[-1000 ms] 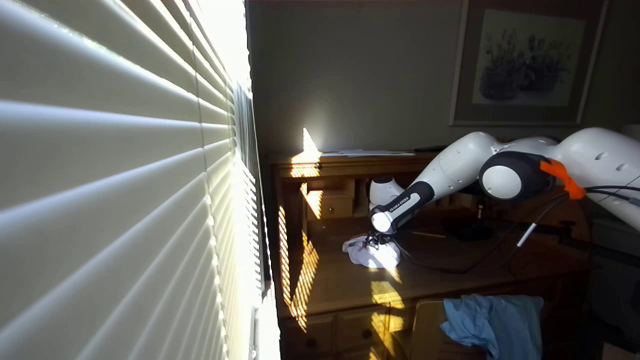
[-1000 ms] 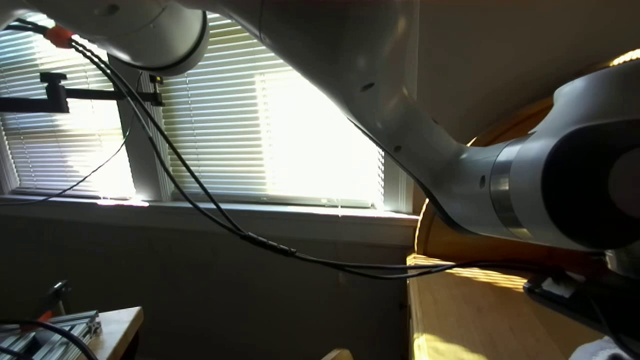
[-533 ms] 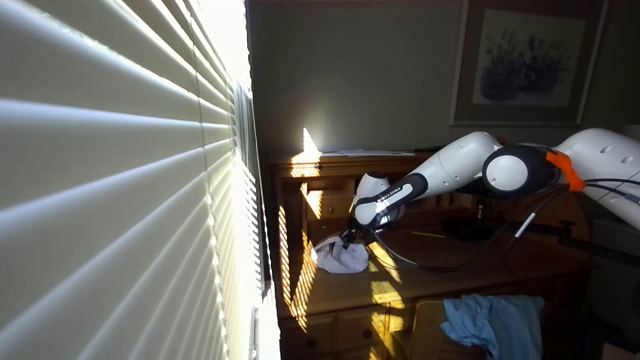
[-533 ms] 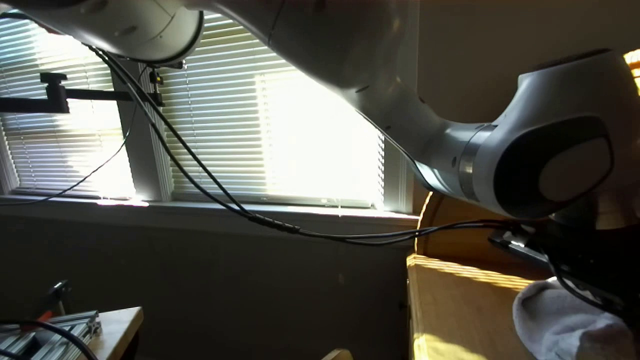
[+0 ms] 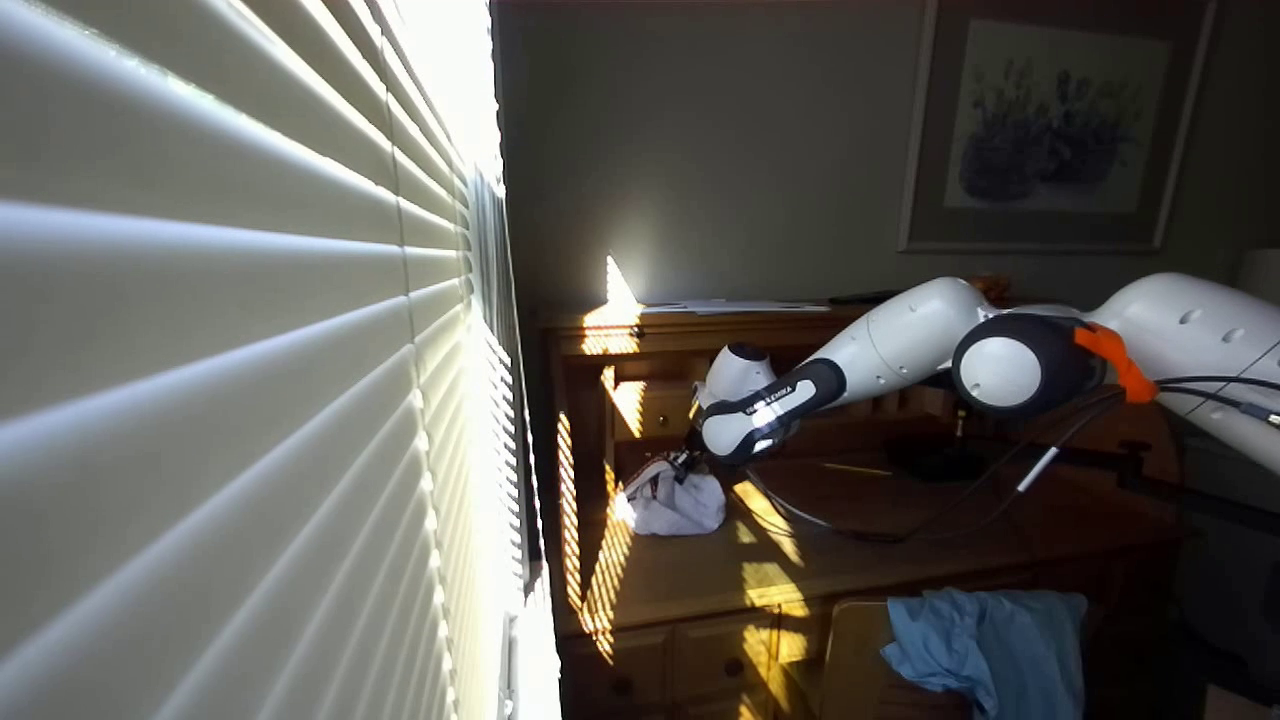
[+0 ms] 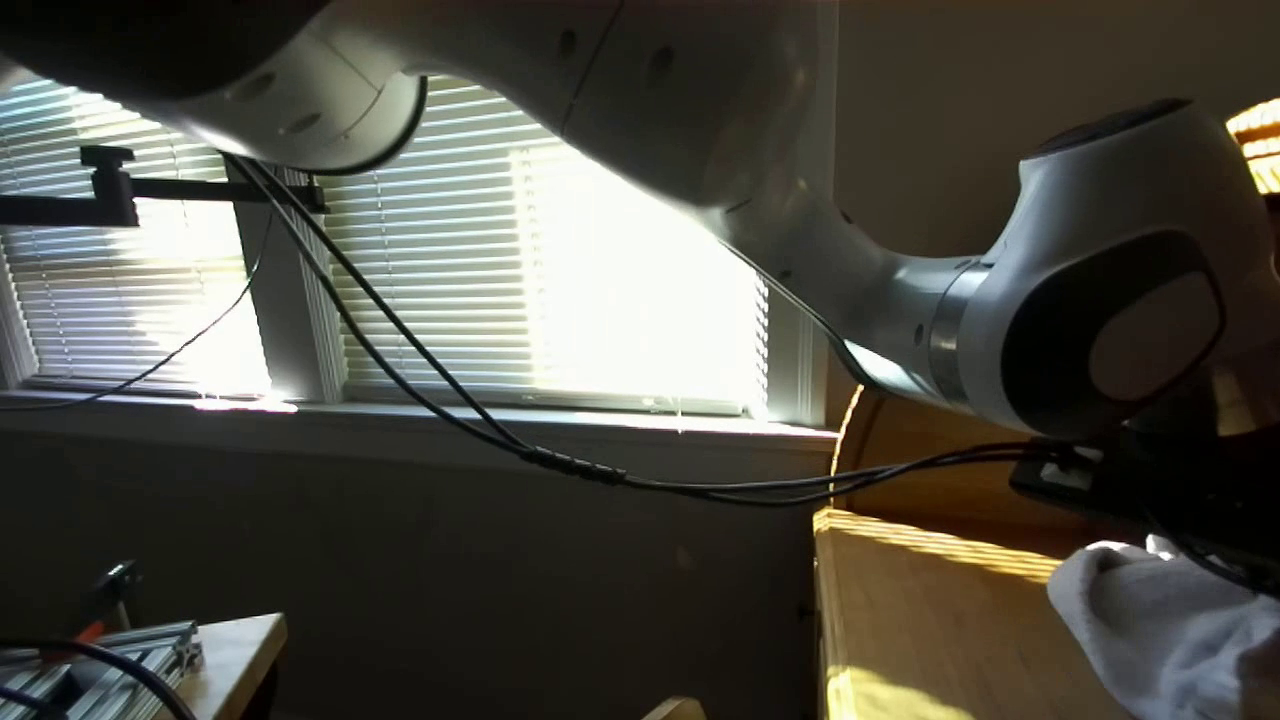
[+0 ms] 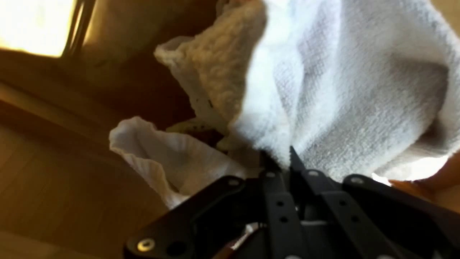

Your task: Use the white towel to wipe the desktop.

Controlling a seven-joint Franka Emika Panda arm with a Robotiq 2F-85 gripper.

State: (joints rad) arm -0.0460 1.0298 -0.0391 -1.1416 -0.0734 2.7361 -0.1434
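In an exterior view, white blinds fill the far left, slanting away into hard glare. Just right of them, slatted bands of sunlight cross the left end of a wooden desk. Next comes the white towel, bunched at the left part of the brown desktop, before a small drawer in the desk's back; whether the towel's underside meets the wood cannot be told. The gripper is at its upper side, jaws closed tightly on a fold of the fabric; in the wrist view a smaller flap sticks out left and the bulk spreads to the right. Papers lie along the desk's top ledge. From the gripper the pale arm reaches rightward over the desktop, dark cables looping from it in both exterior views. Beneath the arm stands a tan panel, and a light-blue cloth overlaps its right edge, hanging in front of the desk. Farther right and higher, a framed picture hangs on the wall, and an orange strap shows bright on the arm.
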